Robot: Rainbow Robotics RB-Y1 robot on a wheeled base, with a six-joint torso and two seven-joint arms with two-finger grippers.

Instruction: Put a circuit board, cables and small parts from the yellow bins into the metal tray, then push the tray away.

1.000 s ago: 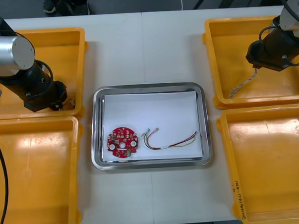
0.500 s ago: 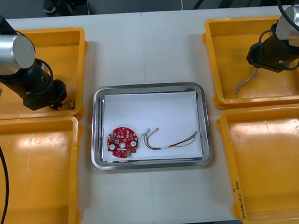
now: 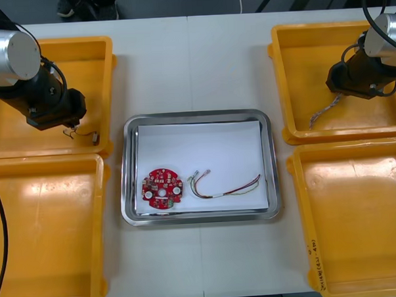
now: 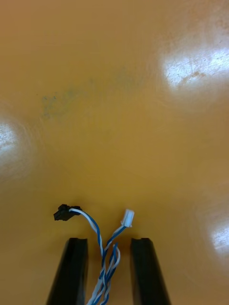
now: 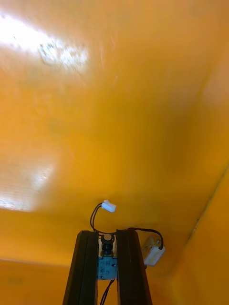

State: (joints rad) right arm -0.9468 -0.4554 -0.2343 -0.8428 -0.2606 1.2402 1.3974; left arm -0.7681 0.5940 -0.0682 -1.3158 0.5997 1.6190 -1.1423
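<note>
- Circuit board point(image 3: 162, 187), round & red, lies flat in metal tray point(image 3: 198, 117). It's well apart from both grippers, btwn them & nearer the robot than either.
- Red & yellow cable point(image 3: 226, 187) lies in a loose curve in the same tray, just beside the board on the R gripper's side, not touching it.
- Tray: white inside w/ shiny rim, mid-table btwn the 2 arms.
- R gripper point(image 3: 340, 91) hangs over far R bin point(image 3: 279, 86).
- R fingers point(image 4: 75, 271) are open around twisted blue & white cable point(image 4: 106, 255), apart by more than its width.
- Past the R fingertips the cable splits into 2 strands, 1 ending in a black plug point(image 4: 63, 213), 1 in a white plug point(image 4: 127, 218).
- From the front the cable runs from below the R gripper toward the tray side of the bin. Can't tell if its tail touches the bin floor.
- L gripper point(image 3: 69, 124) is over far L bin point(image 3: 110, 93), near the bin wall on the tray side.
- L fingers point(image 5: 86, 267) are close together, pinched on black cable point(image 5: 91, 218) at a small block btwn them.
- The cable loops out past the L fingertips to 1 white connector point(image 5: 109, 206). A 2nd connector point(image 5: 152, 251) lies just beside 1 finger.
- 2 more yellow bins, near L bin point(image 3: 50, 234) & near R bin point(image 3: 359, 220), sit closer to the robot than each gripper.
</note>
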